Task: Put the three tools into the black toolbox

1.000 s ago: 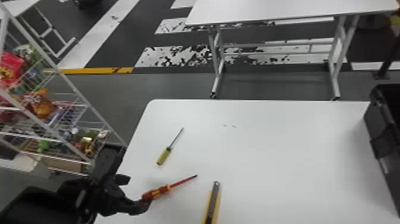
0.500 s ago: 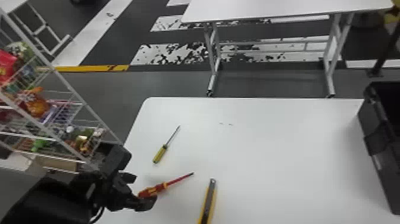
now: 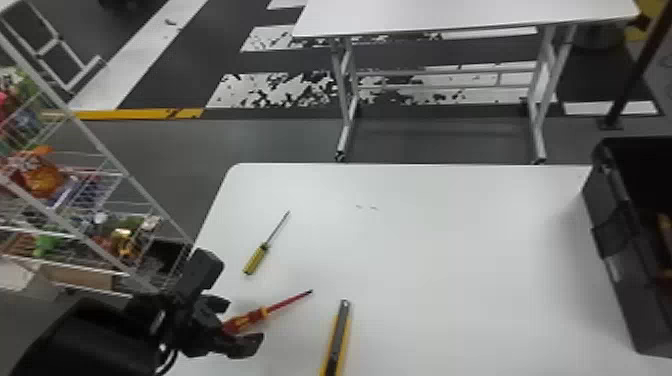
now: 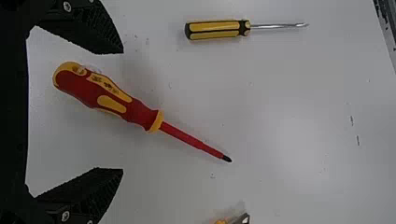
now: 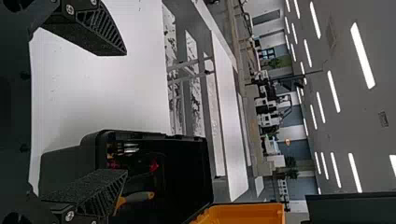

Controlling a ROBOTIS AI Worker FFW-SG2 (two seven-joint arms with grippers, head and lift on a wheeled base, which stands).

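My left gripper (image 3: 245,322) is open at the table's near left, its fingers around the handle of the red-and-yellow screwdriver (image 3: 250,320). In the left wrist view the handle of this red screwdriver (image 4: 107,95) lies between the spread fingers of the left gripper (image 4: 122,111), touching neither. A small yellow-and-black screwdriver (image 3: 265,245) lies farther back on the table. The yellow-and-grey utility knife (image 3: 337,340) rests to the right of the red screwdriver. The black toolbox (image 3: 620,250) stands at the right edge. My right gripper (image 5: 126,112) is open by the toolbox (image 5: 187,172), which holds several tools.
The white table (image 3: 450,240) carries the tools. A wire shelf with colourful goods (image 3: 100,200) stands at the left, close to the left arm. Another white table (image 3: 450,15) is behind. An orange bin (image 5: 247,213) sits beside the toolbox in the right wrist view.
The head view has shifted slightly, bringing more of the toolbox into sight. My left gripper has moved a little rightward and closer around the red screwdriver's handle. The tools lie as before.
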